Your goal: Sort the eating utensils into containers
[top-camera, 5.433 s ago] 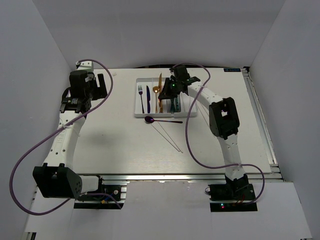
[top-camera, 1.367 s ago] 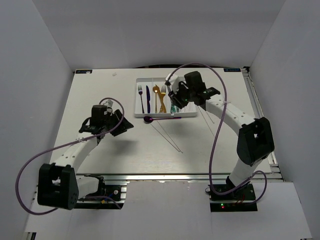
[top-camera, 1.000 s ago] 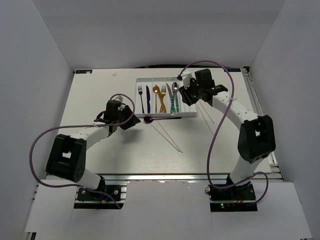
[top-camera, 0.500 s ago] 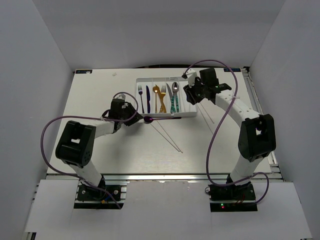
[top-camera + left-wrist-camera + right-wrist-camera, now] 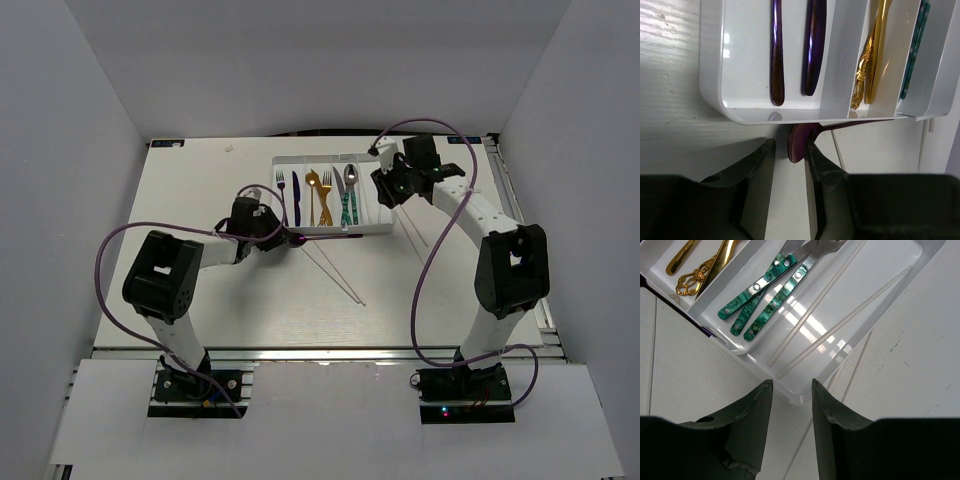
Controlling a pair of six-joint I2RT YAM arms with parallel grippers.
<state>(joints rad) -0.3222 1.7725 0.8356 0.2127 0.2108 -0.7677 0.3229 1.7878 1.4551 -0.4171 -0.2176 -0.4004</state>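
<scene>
Left pincer (image 5: 790, 142): swept in from a second ago, narrowing either side of purple spoon (image 5: 800, 137) bowl, unclamped.
Right pincer (image 5: 792, 382): parted, empty, tray (image 5: 860, 335) corner just ahead.
Meaning: spoon pickup looks imminent.

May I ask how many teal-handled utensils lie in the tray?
3 teal-handled utensils lie side by side in one tray compartment; white chopsticks occupy the next one. None seems hidden.

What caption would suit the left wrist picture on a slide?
Left tool, jaws apart, around the bowl of a purple spoon lying just outside the white tray.
</scene>
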